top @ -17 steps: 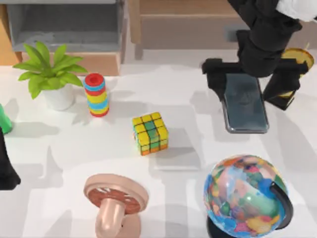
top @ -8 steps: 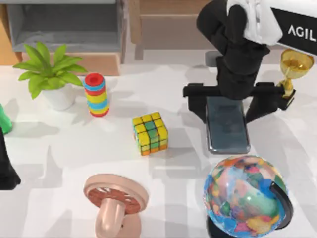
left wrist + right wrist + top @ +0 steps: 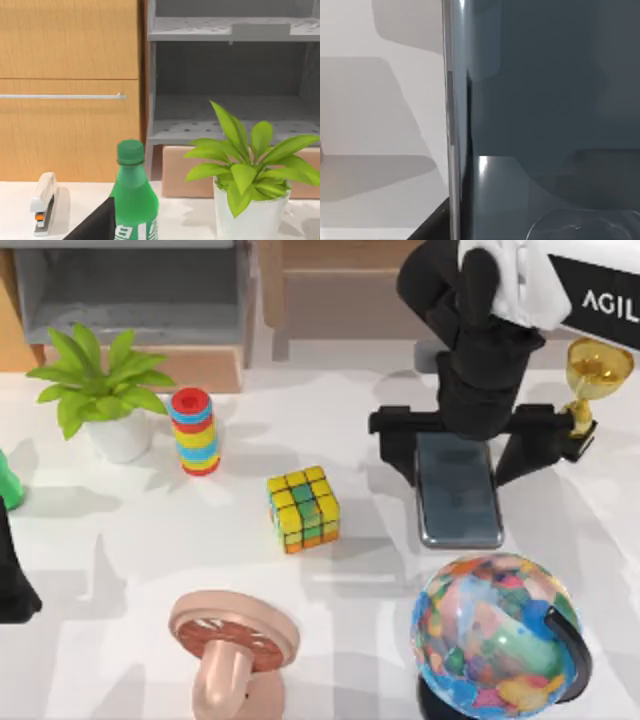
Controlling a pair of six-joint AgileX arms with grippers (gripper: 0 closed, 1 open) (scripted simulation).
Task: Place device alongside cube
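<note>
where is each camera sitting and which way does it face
Top view: above the table, looking down on cube, smartphone and right gripper over it; left arm at the left edge.
Left wrist view: on the left arm, facing the shelves, green bottle and potted plant.
Right wrist view: on the right arm, close on the smartphone's glossy screen.
Shared: top and left wrist views both show the plant.
</note>
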